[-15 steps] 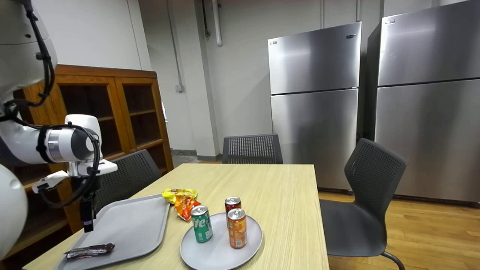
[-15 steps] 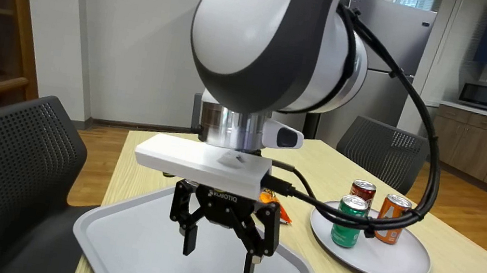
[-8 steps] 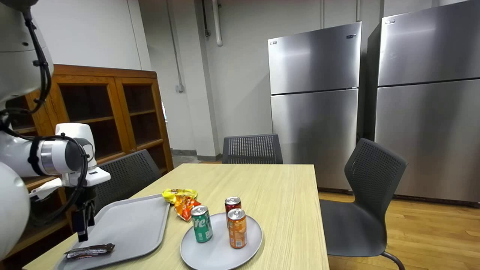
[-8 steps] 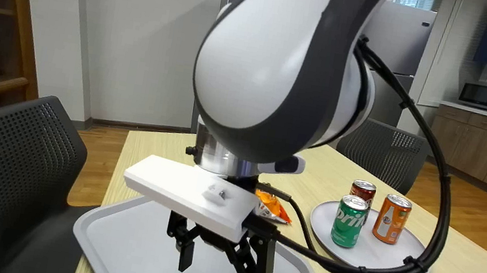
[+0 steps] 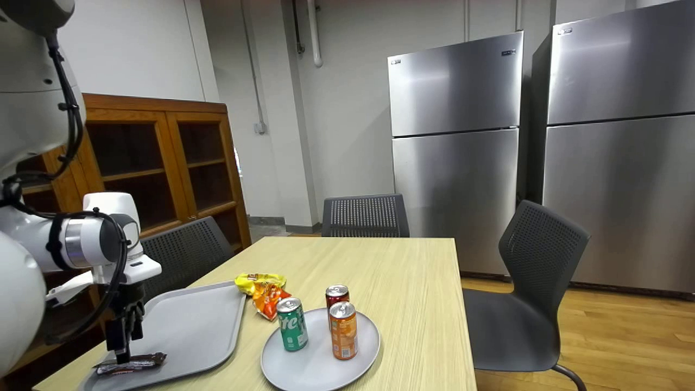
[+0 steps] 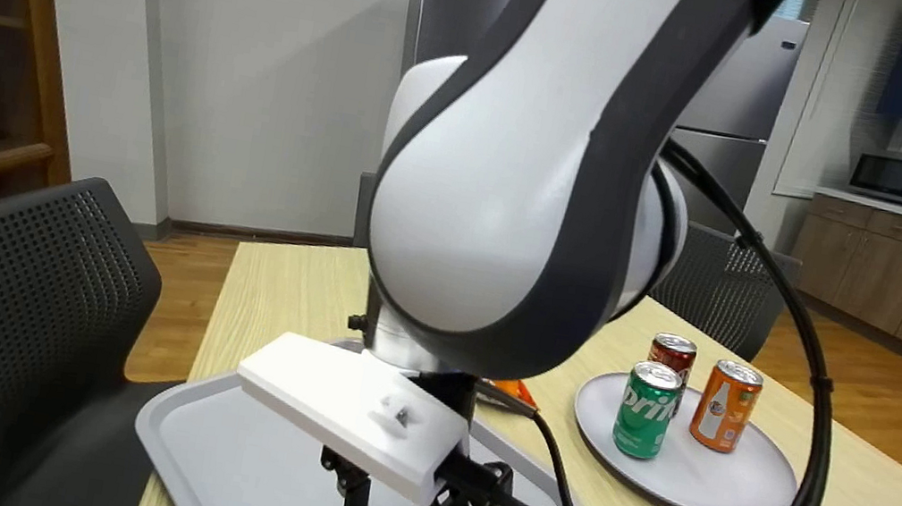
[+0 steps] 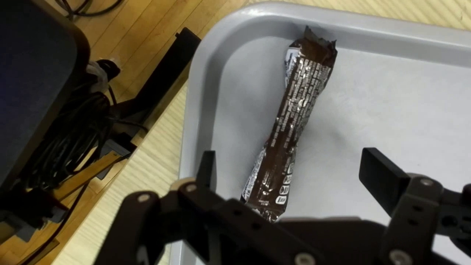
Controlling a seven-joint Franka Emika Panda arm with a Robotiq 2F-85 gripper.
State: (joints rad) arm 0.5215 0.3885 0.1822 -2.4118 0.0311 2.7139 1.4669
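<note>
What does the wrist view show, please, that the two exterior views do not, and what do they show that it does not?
Only the wrist view shows the tangle of black cables beside the table.

Only the exterior views show the round plate with the green can, red can and orange can, the orange snack bag and the refrigerators.

All three share the table, the gray tray, the brown-wrapped bar lying in it, and the claw, plainly open in the wrist view.
</note>
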